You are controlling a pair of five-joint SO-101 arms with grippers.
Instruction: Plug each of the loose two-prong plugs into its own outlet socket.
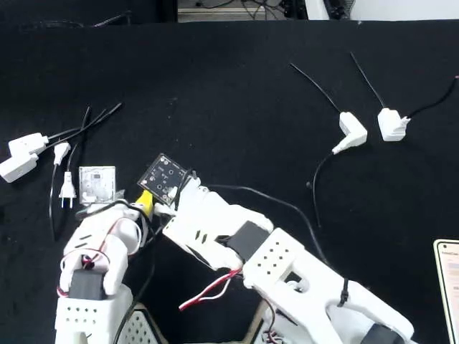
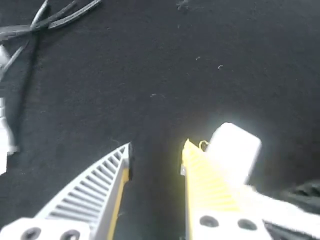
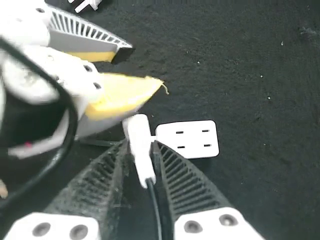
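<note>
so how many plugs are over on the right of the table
2. The inner plug and the outer plug lie side by side toward the far edge. The right arm may hide more.

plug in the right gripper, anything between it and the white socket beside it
Nothing visible. The plug in the right gripper lies right beside the socket; the yellow finger of the left gripper crowds the plug's tip.
</note>
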